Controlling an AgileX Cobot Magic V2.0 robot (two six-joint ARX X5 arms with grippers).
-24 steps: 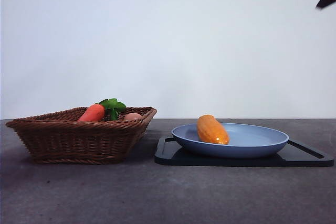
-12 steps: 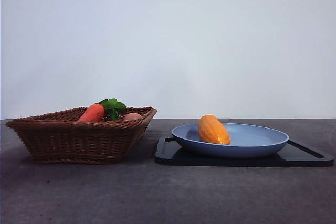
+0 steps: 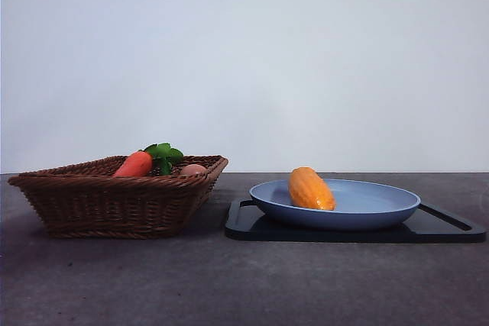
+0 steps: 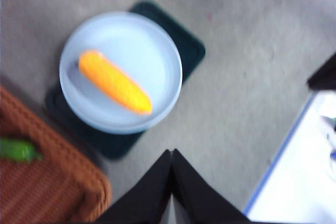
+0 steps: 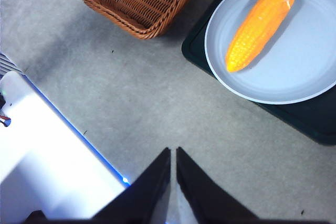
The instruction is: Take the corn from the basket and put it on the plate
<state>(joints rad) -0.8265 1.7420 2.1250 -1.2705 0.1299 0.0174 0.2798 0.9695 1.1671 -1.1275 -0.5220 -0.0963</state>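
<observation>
On the plate [image 3: 382, 202] lies the corn [image 3: 310, 188]; wrist views alone show claws.

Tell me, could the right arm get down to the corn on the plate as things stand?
Probably yes. The corn lies alone and uncovered on the plate, with nothing over or beside it. The right gripper hangs above bare table with its jaws shut, so it would need to open them first.
</observation>
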